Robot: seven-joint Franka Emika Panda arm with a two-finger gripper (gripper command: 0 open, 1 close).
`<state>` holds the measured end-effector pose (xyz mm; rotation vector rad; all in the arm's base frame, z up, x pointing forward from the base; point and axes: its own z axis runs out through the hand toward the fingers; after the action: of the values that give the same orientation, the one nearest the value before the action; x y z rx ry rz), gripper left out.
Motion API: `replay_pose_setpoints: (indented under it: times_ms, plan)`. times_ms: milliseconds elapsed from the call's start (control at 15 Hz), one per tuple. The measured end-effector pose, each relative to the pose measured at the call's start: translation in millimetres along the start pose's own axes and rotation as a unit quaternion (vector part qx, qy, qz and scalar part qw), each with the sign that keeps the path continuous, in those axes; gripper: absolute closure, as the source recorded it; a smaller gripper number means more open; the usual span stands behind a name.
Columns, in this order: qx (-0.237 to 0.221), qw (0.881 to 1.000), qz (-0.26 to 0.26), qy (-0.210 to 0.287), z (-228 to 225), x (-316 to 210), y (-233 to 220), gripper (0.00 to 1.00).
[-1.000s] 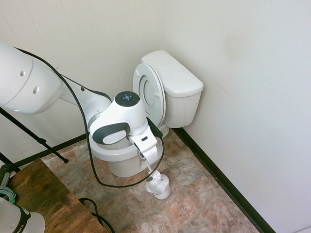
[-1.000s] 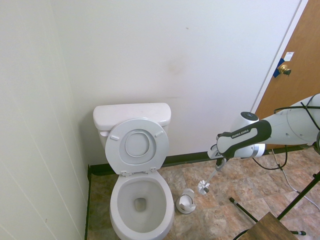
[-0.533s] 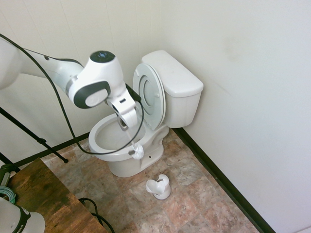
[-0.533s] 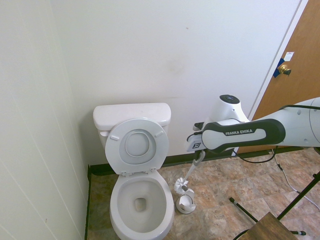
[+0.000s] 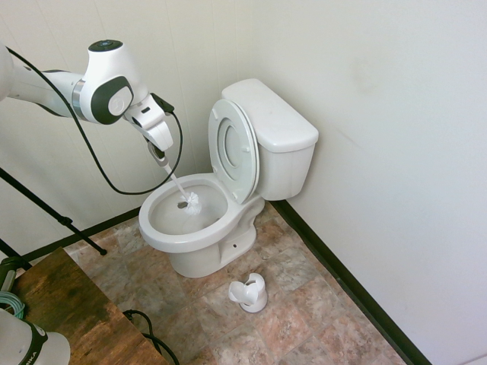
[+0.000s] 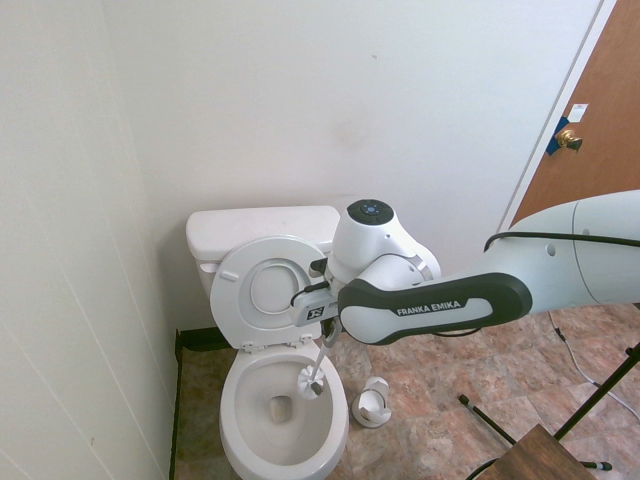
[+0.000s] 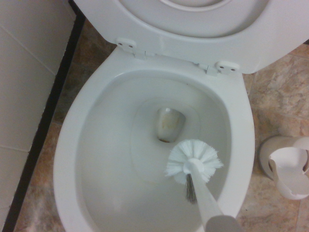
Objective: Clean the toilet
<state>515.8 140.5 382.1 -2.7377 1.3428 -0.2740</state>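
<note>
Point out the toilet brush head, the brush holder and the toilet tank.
toilet brush head [image 7: 194, 162]: wrist view, on the white bristles.
brush holder [image 5: 249, 293]: first exterior view, on its white body on the floor.
toilet tank [image 6: 262, 227]: second exterior view, on its flat lid.

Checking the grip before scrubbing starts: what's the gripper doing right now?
Gripper: closed on the toilet brush handle, brush head hanging over the toilet bowl.

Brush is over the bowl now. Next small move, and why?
Probably lower it straight down. The pincer is shut on the white long-handled toilet brush, whose bristle head hangs above the oval bowl of the white ceramic toilet, apparently clear of the bowl wall. Bristles must touch the ceramic before any scrubbing.
</note>
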Motion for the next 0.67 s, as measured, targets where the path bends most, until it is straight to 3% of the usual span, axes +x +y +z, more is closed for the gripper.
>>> replay_pose_setpoints:
  times_ms: [267, 467, 667]
  plan:
    - [0.005, 1.0, -0.019, 0.018, 13.9, -31.4, -49.8, 1.0]
    - [-0.01, 0.999, -0.023, 0.022, 63.2, -52.5, -91.7, 1.0]
    - [-0.03, 0.999, -0.007, 0.034, 117.0, -42.1, -123.3, 1.0]
